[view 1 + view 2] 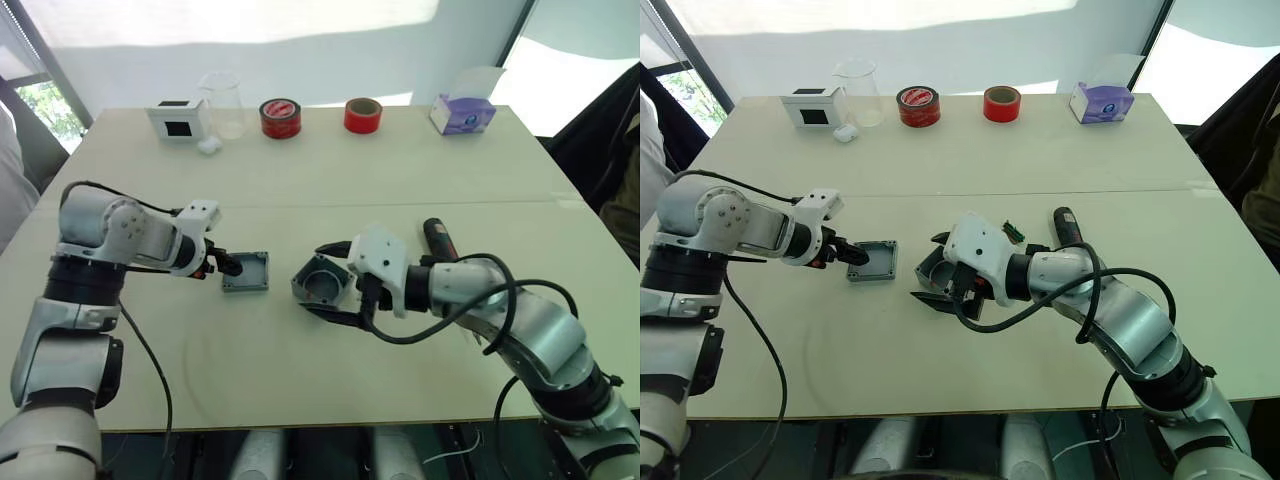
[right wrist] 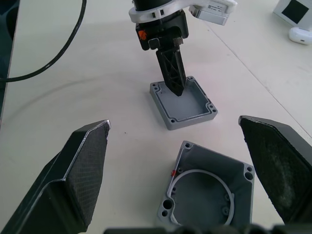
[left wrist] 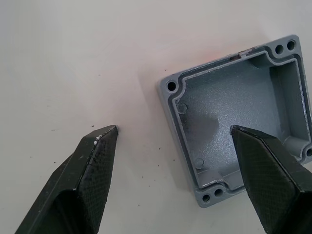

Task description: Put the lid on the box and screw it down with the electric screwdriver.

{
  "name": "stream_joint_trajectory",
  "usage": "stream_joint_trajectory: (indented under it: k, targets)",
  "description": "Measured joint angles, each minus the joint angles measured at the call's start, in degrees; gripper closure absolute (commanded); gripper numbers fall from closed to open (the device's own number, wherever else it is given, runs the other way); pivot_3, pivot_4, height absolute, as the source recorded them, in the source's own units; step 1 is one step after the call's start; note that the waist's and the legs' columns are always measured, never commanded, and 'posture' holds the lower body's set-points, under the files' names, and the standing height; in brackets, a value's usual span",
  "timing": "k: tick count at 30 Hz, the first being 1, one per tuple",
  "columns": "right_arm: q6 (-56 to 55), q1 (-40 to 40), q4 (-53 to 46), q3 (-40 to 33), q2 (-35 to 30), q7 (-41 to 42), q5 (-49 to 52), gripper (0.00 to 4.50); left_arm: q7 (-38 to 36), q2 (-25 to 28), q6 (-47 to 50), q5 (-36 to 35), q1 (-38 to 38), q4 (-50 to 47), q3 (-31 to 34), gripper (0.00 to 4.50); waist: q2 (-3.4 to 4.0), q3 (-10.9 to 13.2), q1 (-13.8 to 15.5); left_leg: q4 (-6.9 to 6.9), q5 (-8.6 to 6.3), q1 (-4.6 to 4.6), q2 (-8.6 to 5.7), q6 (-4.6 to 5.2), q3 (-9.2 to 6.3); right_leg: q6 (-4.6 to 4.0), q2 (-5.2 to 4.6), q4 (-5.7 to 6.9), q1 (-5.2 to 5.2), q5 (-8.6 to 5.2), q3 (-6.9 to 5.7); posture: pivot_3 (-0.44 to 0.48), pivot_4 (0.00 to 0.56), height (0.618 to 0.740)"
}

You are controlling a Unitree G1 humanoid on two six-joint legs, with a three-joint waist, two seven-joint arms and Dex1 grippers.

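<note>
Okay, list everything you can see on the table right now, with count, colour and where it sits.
lid: 1, grey, hollow side up, table centre-left
box: 1, grey, tilted, right of the lid
electric screwdriver: 1, black, behind the right arm
tape rolls: 2, red, far edge
beaker: 1, clear, far edge
white box: 1, black face, far left
tissue box: 1, purple, far right
table: 1, cream
left gripper: jaws open, astride the lid's edge
right gripper: jaws open above the box

box [image 2: 207, 197]: near edge cut off in right wrist view, right side hidden behind the right gripper [image 1: 335, 282] from above | screwdriver [image 1: 438, 238]: near end hidden behind right arm | lid [image 3: 239, 117]: right corner cut off, left wrist view
</note>
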Motion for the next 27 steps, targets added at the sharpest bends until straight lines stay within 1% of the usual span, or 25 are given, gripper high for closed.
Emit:
stream_joint_trajectory:
  k: [4, 5, 6, 8, 9, 11, 13, 14, 16, 18, 20, 22, 23, 24, 27]
  targets:
    - [2.16, 0.03, -1.11, -0.84, 0.31, -0.99, 0.16, 0.0, 5.98, 0.47, -0.42, -5.87, 0.88, 0.04, 0.14, 2.87, 0.02, -0.02, 0.05, 0.0, 0.06, 0.0, -0.06, -0.12, 0.0, -0.01, -0.04, 0.07, -0.02, -0.01, 0.03, 0.0, 0.15, 0.74]
    - [2.58, 0.03, -1.32, -1.28, 0.41, -1.01, 0.45, 0.0, 7.87, 0.15, -0.41, -7.43, 0.93, 0.29, 0.41, 3.21, 0.02, -0.02, 0.11, 0.0, 0.06, 0.0, -0.09, -0.12, 0.0, -0.01, -0.07, 0.07, -0.02, -0.01, 0.03, 0.0, 0.15, 0.74]
    - [2.84, 0.05, -1.54, -1.57, 0.32, -0.96, 0.53, 0.0, 9.61, -0.43, -0.35, -8.39, 1.0, 0.68, 1.14, 3.67, 0.01, -0.02, 0.15, 0.0, 0.06, 0.0, -0.11, -0.12, -0.01, -0.01, -0.07, 0.07, -0.01, -0.01, 0.03, 0.0, 0.15, 0.74]
    - [3.11, 0.25, -1.62, -1.68, -0.34, -0.73, 0.54, 0.0, 12.15, -1.41, -0.22, -10.56, 1.19, 1.23, 2.63, 4.35, 0.01, -0.03, 0.18, 0.0, 0.06, 0.0, -0.11, -0.12, -0.02, -0.01, -0.07, 0.07, 0.0, -0.01, 0.03, 0.0, 0.15, 0.74]
    - [3.2, 0.52, -1.62, -1.72, -0.7, -0.6, 0.53, 0.0, 13.3, -1.55, -0.15, -11.51, 1.3, 1.27, 3.23, 4.45, 0.01, -0.03, 0.18, 0.0, 0.06, 0.01, -0.11, -0.12, -0.02, -0.01, -0.07, 0.07, 0.0, -0.01, 0.03, 0.0, 0.15, 0.74]
    - [3.41, 0.93, -1.45, -1.93, -1.4, -0.23, 0.52, 0.0, 15.77, -2.1, -0.04, -13.03, 1.66, 1.43, 4.59, 4.45, 0.01, -0.03, 0.12, 0.0, 0.07, 0.01, -0.11, -0.12, -0.02, -0.01, -0.07, 0.07, -0.01, -0.01, 0.03, 0.0, 0.15, 0.74]
    - [3.41, 0.95, -0.72, -2.93, -1.44, 0.25, 0.67, 0.0, 17.44, -3.36, 0.03, -13.03, 1.69, 1.35, 6.03, 4.45, 0.01, -0.03, 0.19, 0.0, 0.07, 0.01, -0.12, -0.13, -0.02, -0.01, -0.07, 0.05, 0.0, -0.01, 0.03, 0.0, 0.15, 0.74]
    - [3.52, 0.94, 0.15, -4.0, -1.22, 0.37, 1.28, 0.0, 17.42, -4.54, -0.2, -11.83, 1.76, 1.09, 7.23, 4.45, -0.01, -0.02, 0.26, 0.0, 0.07, 0.0, -0.13, -0.13, -0.02, -0.01, -0.07, 0.05, 0.0, -0.01, 0.02, 0.0, 0.15, 0.74]
    - [4.01, 0.88, 2.1, -6.38, -0.29, 0.38, 2.52, 0.0, 16.05, -5.4, -1.88, -8.88, 1.75, -0.47, 7.22, 4.45, -0.07, 0.0, 0.15, 0.0, 0.08, -0.04, -0.14, -0.15, -0.02, -0.01, -0.07, 0.05, -0.02, -0.01, 0.02, 0.0, 0.15, 0.74]
    - [4.73, 0.11, 5.38, -10.19, 2.32, -0.44, 4.56, 0.0, 8.25, -2.51, -10.3, -2.67, 1.57, -2.6, 3.33, 4.45, -0.07, 0.02, -0.15, -0.06, 0.13, -0.06, -0.11, -0.24, 0.02, -0.02, -0.03, 0.05, -0.11, -0.01, 0.02, 0.0, 0.15, 0.74]
    - [5.42, -2.11, 9.01, -14.15, 5.82, -2.66, 5.94, 0.0, 0.15, -1.46, -19.98, 1.87, 0.99, -3.22, 2.71, 4.45, -0.06, 0.02, -0.33, -0.14, 0.18, -0.07, -0.08, -0.32, 0.06, -0.09, -0.02, 0.01, -0.19, -0.04, 0.03, 0.0, 0.15, 0.74]
    - [5.84, -5.37, 13.66, -17.93, 9.71, -5.57, 7.08, 0.0, -7.71, -3.27, -31.32, 4.29, 0.82, -4.97, 5.01, 4.45, -0.06, 0.02, -0.33, -0.18, 0.19, -0.09, -0.03, -0.34, 0.06, -0.13, -0.02, -0.17, -0.19, -0.06, 0.03, 0.0, 0.15, 0.74]
    - [6.5, -6.97, 15.99, -19.39, 11.78, -7.19, 7.84, 0.0, -10.11, -4.31, -35.46, 5.24, 1.0, -5.77, 5.88, 4.45, -0.06, 0.02, -0.34, -0.2, 0.19, -0.09, -0.03, -0.35, 0.06, -0.13, -0.02, -0.21, -0.18, -0.06, 0.03, 0.0, 0.15, 0.74]
    - [7.35, -9.49, 19.86, -21.62, 15.17, -9.71, 8.67, 0.0, -12.34, -6.14, -40.8, 6.4, 1.49, -6.4, 7.51, 4.45, -0.06, 0.02, -0.42, -0.21, 0.19, -0.09, -0.03, -0.35, 0.07, -0.13, -0.02, -0.25, -0.18, -0.05, 0.03, 0.0, 0.15, 0.74]
    - [8.62, -14.89, 29.07, -26.42, 20.0, -14.88, 9.86, 0.0, -15.54, -11.02, -49.6, 8.91, 2.24, -6.8, 9.29, 4.45, -0.05, 0.02, -0.31, -0.22, 0.19, -0.11, -0.03, -0.35, 0.07, -0.14, -0.02, -0.25, -0.18, -0.04, 0.02, 0.0, 0.15, 0.74]
